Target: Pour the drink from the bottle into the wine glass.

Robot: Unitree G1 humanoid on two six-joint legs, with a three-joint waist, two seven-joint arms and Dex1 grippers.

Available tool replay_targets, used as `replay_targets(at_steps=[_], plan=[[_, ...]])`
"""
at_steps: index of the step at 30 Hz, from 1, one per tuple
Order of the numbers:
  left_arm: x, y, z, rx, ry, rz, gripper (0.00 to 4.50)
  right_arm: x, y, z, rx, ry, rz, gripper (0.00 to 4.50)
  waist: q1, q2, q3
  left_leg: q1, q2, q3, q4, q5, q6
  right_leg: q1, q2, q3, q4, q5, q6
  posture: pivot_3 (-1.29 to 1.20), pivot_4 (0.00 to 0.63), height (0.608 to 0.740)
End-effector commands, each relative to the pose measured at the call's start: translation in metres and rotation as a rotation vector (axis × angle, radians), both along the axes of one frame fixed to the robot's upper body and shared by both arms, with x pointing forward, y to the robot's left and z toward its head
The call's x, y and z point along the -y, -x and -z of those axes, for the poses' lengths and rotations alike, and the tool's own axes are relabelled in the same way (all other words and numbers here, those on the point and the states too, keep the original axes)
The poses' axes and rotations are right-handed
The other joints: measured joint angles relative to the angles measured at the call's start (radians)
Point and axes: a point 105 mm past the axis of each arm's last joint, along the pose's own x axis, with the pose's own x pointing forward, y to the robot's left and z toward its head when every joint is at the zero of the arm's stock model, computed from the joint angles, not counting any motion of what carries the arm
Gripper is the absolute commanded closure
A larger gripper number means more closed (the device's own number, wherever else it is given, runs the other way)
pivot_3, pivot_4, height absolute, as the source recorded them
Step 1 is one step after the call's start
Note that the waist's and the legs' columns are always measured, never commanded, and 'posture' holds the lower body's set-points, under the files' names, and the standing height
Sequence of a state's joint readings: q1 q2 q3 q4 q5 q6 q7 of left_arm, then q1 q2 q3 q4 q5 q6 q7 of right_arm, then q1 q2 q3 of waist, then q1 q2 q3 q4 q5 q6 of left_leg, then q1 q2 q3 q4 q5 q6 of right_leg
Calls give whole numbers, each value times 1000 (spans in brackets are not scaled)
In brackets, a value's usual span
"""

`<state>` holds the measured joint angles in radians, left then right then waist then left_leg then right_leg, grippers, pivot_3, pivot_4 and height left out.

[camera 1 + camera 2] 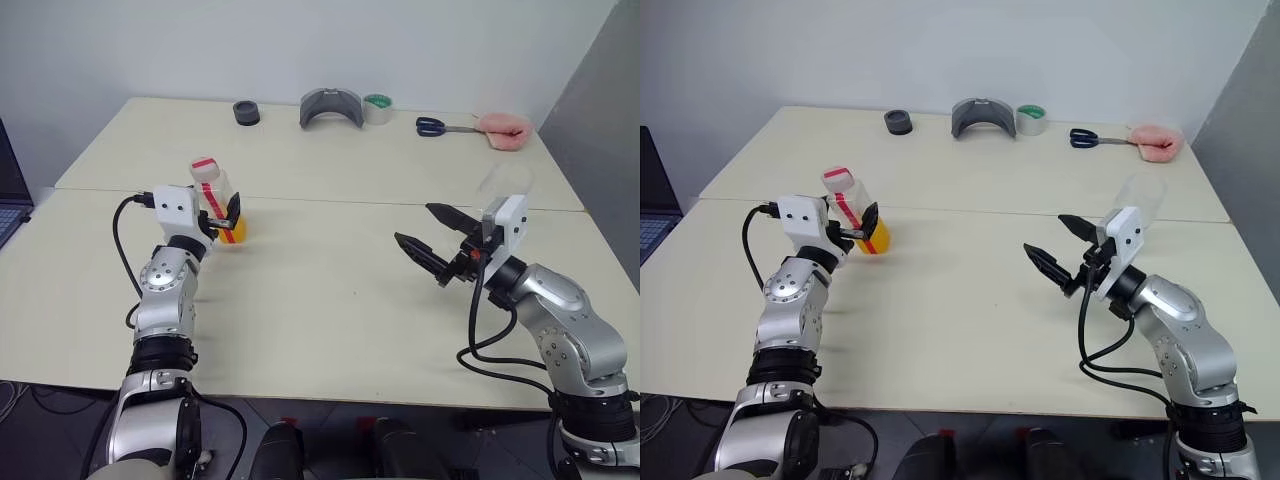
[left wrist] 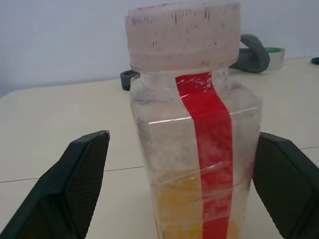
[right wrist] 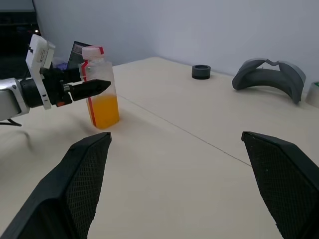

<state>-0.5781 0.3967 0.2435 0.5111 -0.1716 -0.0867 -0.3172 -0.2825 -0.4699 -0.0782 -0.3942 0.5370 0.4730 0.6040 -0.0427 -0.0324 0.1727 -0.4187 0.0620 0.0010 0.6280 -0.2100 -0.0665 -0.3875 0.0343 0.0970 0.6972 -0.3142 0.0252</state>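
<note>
The bottle stands upright on the left part of the table; it is clear plastic with a red-and-white cap and a red strip. The orange drink fills its lower part. My left gripper is open and straddles the bottle, one finger on each side of the body. In the left wrist view there is a gap beside one finger, while the other lies close to the bottle's wall. My right gripper hangs open and empty over the table's right half. The wine glass shows faintly behind the right wrist.
Along the far edge lie a black round thing, a grey curved piece, a tape roll, blue-handled scissors and a pink cloth. A laptop sits off the left edge. A seam crosses the table behind the bottle.
</note>
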Motion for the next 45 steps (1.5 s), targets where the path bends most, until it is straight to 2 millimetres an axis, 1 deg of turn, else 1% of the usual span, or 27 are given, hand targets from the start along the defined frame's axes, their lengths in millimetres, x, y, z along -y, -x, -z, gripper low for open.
replay_targets(at_steps=[1,15,26,35,38,40,43,44,45], plan=[[1,-3,-18,69,-31,8,0,2,7,-13,51,-4,8,28,0,0,0,0,0,0,0,0,0,0,0,0,0,0,0,0,150,740],[6,-14,-24,90,-26,35,0,6,8,-12,51,-16,54,28,3,0,0,0,0,0,0,0,0,0,0,0,0,0,0,0,150,740],[9,-17,-26,98,-22,45,0,6,8,-15,55,-17,64,28,4,0,0,0,0,0,0,0,0,0,0,0,0,0,0,0,150,740],[10,-17,-32,119,-11,58,0,7,8,-15,54,-15,70,28,4,0,0,0,0,0,0,0,0,0,0,0,0,0,0,0,150,740],[10,-15,-31,121,-4,59,598,8,7,-15,56,-17,72,0,4,0,0,0,0,0,0,0,0,0,0,0,0,0,0,0,150,740],[10,-15,-30,123,-1,59,1156,8,7,-15,56,-18,74,0,4,0,0,0,0,0,0,0,0,0,0,0,0,0,0,0,150,740],[9,-14,-30,123,3,58,2182,8,7,-15,56,-19,74,0,4,0,0,0,0,0,0,0,0,0,0,0,0,0,0,0,150,740],[9,-14,-30,122,5,56,2457,9,7,-15,55,-18,74,0,4,0,0,0,0,0,0,0,0,0,0,0,0,0,0,0,150,740],[9,-14,-29,122,6,55,2631,9,6,-15,55,-17,74,0,4,0,0,0,0,0,0,0,0,0,0,0,0,0,0,0,150,740]])
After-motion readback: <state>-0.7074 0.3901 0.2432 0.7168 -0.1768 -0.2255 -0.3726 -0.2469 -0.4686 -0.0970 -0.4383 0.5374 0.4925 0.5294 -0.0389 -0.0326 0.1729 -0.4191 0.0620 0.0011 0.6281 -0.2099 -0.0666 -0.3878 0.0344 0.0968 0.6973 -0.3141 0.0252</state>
